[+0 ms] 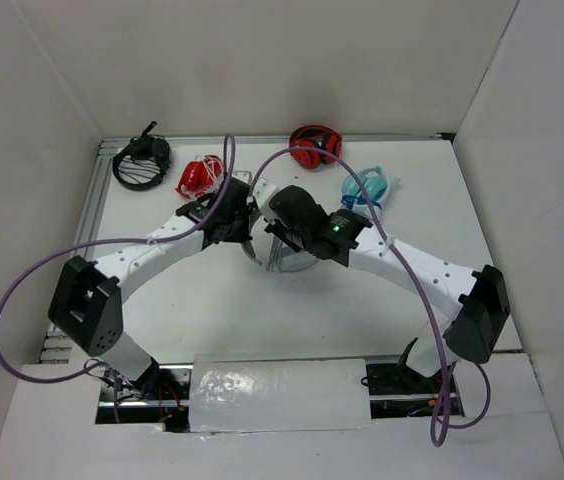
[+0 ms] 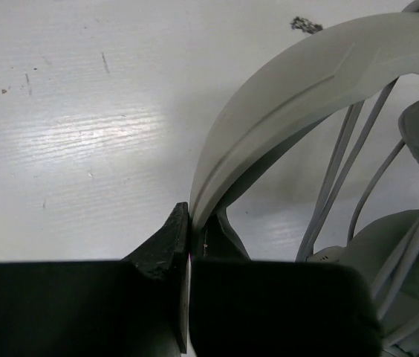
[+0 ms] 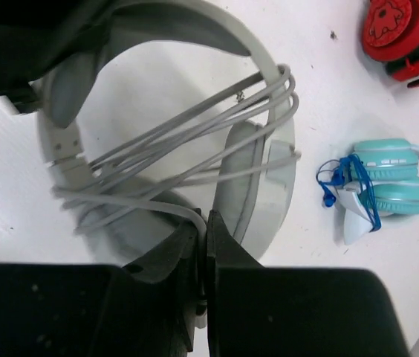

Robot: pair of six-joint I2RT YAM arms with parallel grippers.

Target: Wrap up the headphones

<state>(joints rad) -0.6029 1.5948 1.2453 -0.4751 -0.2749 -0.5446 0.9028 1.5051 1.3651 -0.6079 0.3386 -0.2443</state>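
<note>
Top view: above a white table (image 1: 212,300), a large white over-ear headphones set with a wide headband (image 1: 284,258) is held up near the middle. It is largely hidden where the left arm (image 1: 152,245) and right arm (image 1: 412,265) meet above it. Along the far edge are seen a black headset (image 1: 142,162), a red-and-white item (image 1: 200,178), red headphones (image 1: 314,147) and small light-blue headphones (image 1: 367,187), all apart from the white pair.

Left wrist view: the left gripper (image 2: 189,223) is seen with its fingers pressed together on the lower end of the white headband, which arches away to the far right. Strands of thin grey cable (image 2: 343,163) run behind the band.

Right wrist view: the right gripper (image 3: 203,223) is seen with its fingers clamped on a strand of the cable at the near edge of the headphones. Several turns of cable are already laid across the frame, from one side of the headband to the earcup on the other.

The winding step is judged to be in hand and well along; how much loose cable remains cannot be told. The next move would call for the pinched strand to be let go by the right gripper, with the headband held steady by the left gripper.
</note>
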